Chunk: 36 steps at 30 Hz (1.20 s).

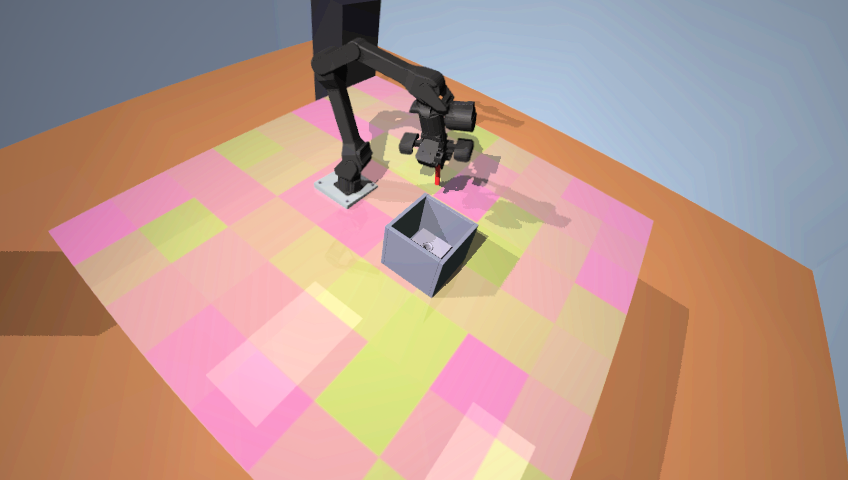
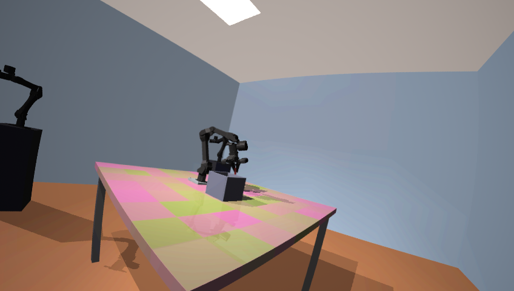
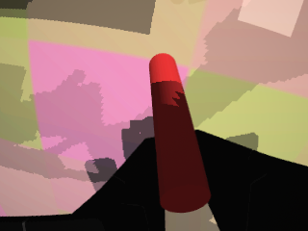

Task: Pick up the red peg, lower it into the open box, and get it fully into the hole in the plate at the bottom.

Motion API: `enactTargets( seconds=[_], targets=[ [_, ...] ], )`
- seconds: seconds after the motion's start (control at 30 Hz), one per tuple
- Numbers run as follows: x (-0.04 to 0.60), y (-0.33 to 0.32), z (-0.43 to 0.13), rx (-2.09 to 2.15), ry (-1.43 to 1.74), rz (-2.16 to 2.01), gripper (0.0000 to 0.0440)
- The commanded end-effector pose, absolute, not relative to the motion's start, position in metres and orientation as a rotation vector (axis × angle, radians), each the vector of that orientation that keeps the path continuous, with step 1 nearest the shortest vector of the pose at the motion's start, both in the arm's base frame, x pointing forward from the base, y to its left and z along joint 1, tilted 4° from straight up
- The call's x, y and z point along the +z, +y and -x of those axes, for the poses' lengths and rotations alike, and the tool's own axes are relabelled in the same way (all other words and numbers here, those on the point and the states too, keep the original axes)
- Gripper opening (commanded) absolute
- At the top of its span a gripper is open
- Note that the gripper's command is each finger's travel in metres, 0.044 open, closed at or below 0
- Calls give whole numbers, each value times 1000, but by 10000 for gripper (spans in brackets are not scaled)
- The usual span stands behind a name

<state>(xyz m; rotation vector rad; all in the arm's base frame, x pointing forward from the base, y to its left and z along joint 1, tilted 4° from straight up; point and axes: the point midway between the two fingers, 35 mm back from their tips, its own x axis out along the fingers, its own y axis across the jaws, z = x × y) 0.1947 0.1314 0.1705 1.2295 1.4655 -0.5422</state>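
Observation:
My gripper (image 1: 438, 166) (image 2: 234, 168) (image 3: 172, 144) is shut on the red peg (image 1: 437, 177) (image 2: 235, 172) (image 3: 169, 115). It holds the peg near upright, with its lower part sticking out below the fingers, above the table behind the open box. The grey-blue box (image 1: 409, 256) (image 2: 216, 185) stands on the table, in front of the gripper in the top view. The pale plate (image 1: 440, 245) with its round hole (image 1: 427, 245) shows at the bottom of the box in the top view. The inside of the box is mostly hidden in the exterior view, and the box's floor is not in the wrist view.
The arm's white base plate (image 1: 329, 191) is behind and left of the box in the top view. The box walls rise around the plate. A black block (image 1: 327, 53) stands behind the table. In the exterior view another dark arm (image 2: 28, 99) stands on a black pedestal (image 2: 16, 165) at far left.

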Motion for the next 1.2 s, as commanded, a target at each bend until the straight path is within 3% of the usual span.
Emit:
enactTargets(
  seconds=[0.0,0.47,1.17],
  targets=[
    [190,123,-200,-505,1405,-1242,0],
    [238,69,-227,-552,1175,-1246,0],
    [221,-1,-260,-768,1153,-1234,0]
  ],
)
